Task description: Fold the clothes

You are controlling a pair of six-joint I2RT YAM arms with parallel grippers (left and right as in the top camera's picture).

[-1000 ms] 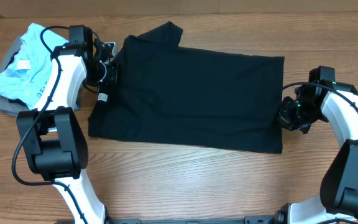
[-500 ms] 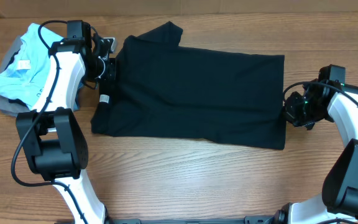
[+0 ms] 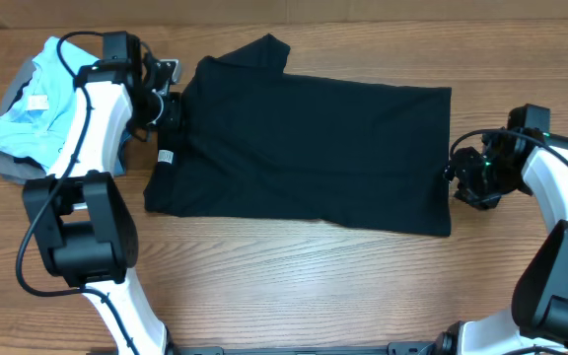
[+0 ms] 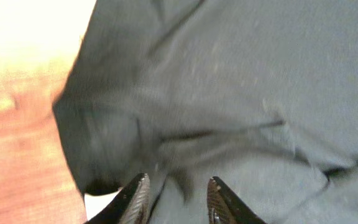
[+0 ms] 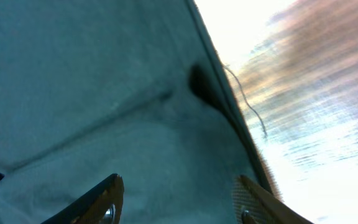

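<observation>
A black T-shirt (image 3: 304,148) lies flat across the middle of the wooden table (image 3: 294,286), one sleeve sticking out at the top left and a white label (image 3: 165,155) at its left edge. My left gripper (image 3: 169,110) hovers at the shirt's left edge; the left wrist view shows it (image 4: 178,186) open over rumpled dark cloth (image 4: 241,81), with nothing pinched. My right gripper (image 3: 459,177) is at the shirt's right edge; in its wrist view it (image 5: 179,190) stands wide open above the hem (image 5: 92,87).
A pile of light blue and grey clothes (image 3: 33,108) sits at the far left, right behind the left arm. Bare wood runs along the front of the table, and the right table surface (image 5: 316,124) begins just past the hem.
Both grippers were shut on the shirt's edges and have now opened, letting the cloth go. Before that, the shirt's front edge was drawn slightly toward the back and the right gripper moved right.
</observation>
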